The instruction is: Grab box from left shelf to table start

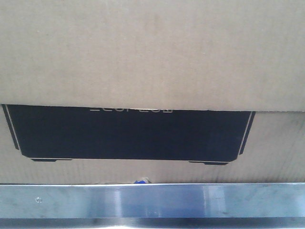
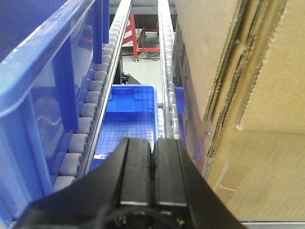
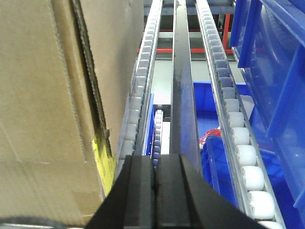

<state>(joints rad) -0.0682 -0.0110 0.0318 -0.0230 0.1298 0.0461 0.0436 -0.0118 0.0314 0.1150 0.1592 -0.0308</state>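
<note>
steel-railed left shelf (image 1: 152,200) | box (image 1: 152,52) on it | left tool (image 2: 152,164), right tool (image 3: 155,186) pressed together

We spot white lettering (image 1: 131,109) at top edge of black panel (image 1: 128,136) on box (image 1: 152,47); upper half hidden under flap, we can't read it.
</note>
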